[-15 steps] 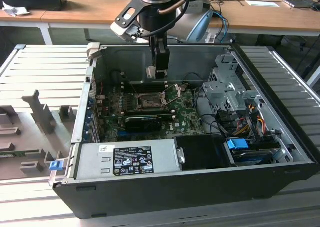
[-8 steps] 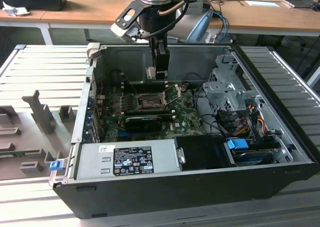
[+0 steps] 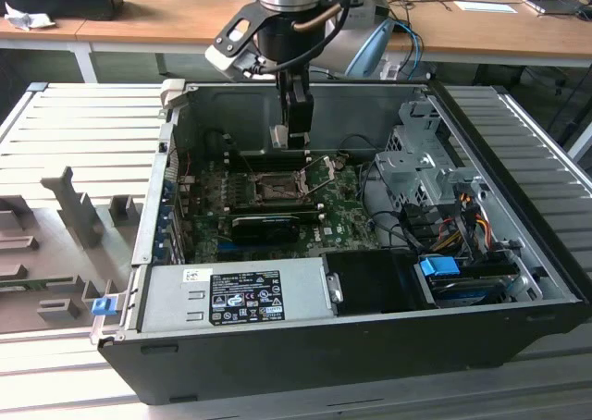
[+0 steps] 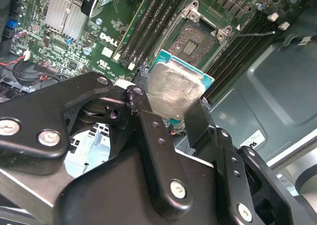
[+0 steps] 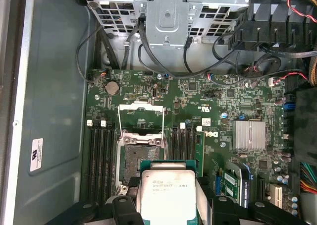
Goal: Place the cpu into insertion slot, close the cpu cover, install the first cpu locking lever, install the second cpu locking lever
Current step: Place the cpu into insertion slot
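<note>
My gripper hangs inside the open computer case, just above the board. It is shut on the cpu, a flat square chip with a silver-grey face and a green edge, which also shows in the first wrist view between the black fingers. The insertion slot is a black-framed square socket with a dark centre on the green board; the held chip hangs close beside it, partly over its edge. The slot appears uncovered in the second wrist view too. The cpu cover, a silver windowed frame, stands swung open beside the socket.
Rows of black memory slots flank the socket. A finned silver heatsink sits on the board. A long black card, a power supply, a metal drive cage and loose cables crowd the case.
</note>
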### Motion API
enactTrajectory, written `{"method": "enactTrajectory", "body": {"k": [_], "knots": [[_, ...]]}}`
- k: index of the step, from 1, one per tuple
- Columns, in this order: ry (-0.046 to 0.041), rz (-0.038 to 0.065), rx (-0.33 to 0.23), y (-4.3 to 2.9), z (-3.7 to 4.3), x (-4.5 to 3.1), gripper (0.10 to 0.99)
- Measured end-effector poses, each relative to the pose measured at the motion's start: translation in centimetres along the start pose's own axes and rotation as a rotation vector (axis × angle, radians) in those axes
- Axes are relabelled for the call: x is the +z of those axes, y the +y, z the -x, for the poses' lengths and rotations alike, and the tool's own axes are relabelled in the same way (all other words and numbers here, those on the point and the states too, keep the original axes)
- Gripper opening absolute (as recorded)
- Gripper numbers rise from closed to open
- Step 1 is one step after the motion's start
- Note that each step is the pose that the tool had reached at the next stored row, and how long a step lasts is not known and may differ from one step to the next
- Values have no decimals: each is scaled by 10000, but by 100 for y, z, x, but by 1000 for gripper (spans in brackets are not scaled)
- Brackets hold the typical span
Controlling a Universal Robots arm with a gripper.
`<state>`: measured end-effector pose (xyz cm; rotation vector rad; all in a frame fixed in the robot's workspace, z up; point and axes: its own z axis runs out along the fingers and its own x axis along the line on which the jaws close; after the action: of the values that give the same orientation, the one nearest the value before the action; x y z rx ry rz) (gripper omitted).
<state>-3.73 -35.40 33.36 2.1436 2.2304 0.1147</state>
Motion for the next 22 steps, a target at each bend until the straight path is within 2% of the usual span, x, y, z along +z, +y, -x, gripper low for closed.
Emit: {"method": "enactTrajectory", "body": {"k": [22], "knots": [[-2,7,19,-23,1,83,529]]}}
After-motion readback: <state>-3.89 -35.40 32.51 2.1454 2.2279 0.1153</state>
